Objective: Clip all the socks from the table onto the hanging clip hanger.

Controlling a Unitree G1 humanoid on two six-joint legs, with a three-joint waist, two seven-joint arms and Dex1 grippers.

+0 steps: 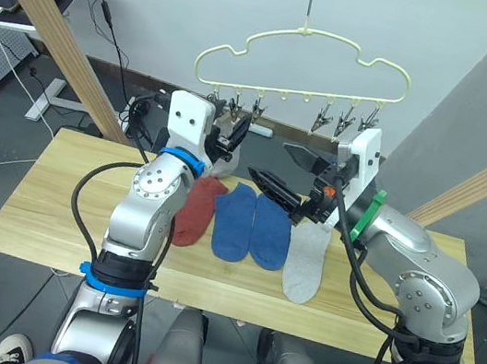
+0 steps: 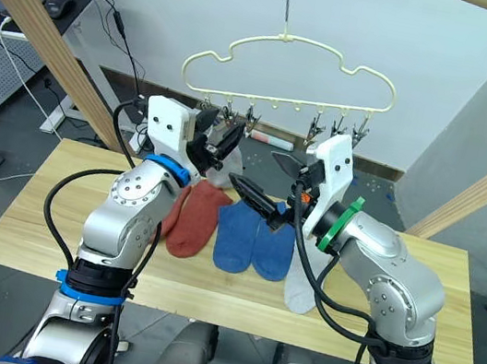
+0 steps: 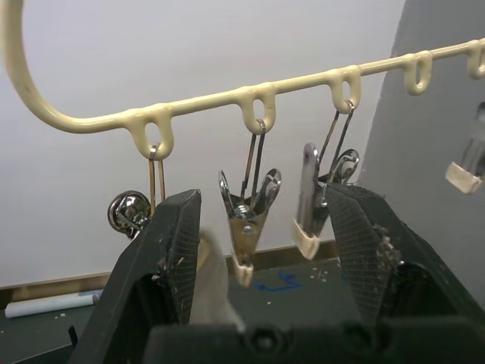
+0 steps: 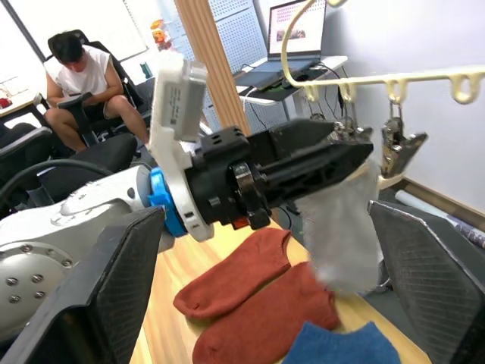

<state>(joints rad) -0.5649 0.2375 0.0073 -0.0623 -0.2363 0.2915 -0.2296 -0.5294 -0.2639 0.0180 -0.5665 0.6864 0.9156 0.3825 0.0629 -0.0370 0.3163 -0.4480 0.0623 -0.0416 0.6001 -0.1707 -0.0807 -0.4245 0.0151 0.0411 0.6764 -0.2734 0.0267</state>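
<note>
Left eye view: long light wood plank table (image 1: 43,205) carries a row of socks toward its back edge, laid flat side by side near the middle so each can be picked singly. Pale yellow-green wire clip hanger (image 1: 306,62) with a wavy outline hangs by its hook above that back edge, a row of small metal clips (image 1: 345,120) under its bottom bar, at a height both arms can reach. On the tabletop, from the robot's left: two rust-red ankle socks (image 1: 196,212), partly behind the left arm, two blue ankle socks (image 1: 253,226) touching each other, then one light grey sock (image 1: 305,262) reaching nearest the front edge. The second light grey sock (image 4: 341,224) is off the table, hanging limp just below the leftmost clips beside the left gripper (image 1: 235,136). That gripper is raised to the hanger's left end; left wrist view shows its fingers (image 3: 170,254) spread apart on either side of a clip, the sock's pale fabric against one finger, likely steadying cloth and clip. Right gripper (image 1: 287,173) hovers over the blue socks with jaws spread wide and empty, probably ready to assist or take the next sock.
</note>
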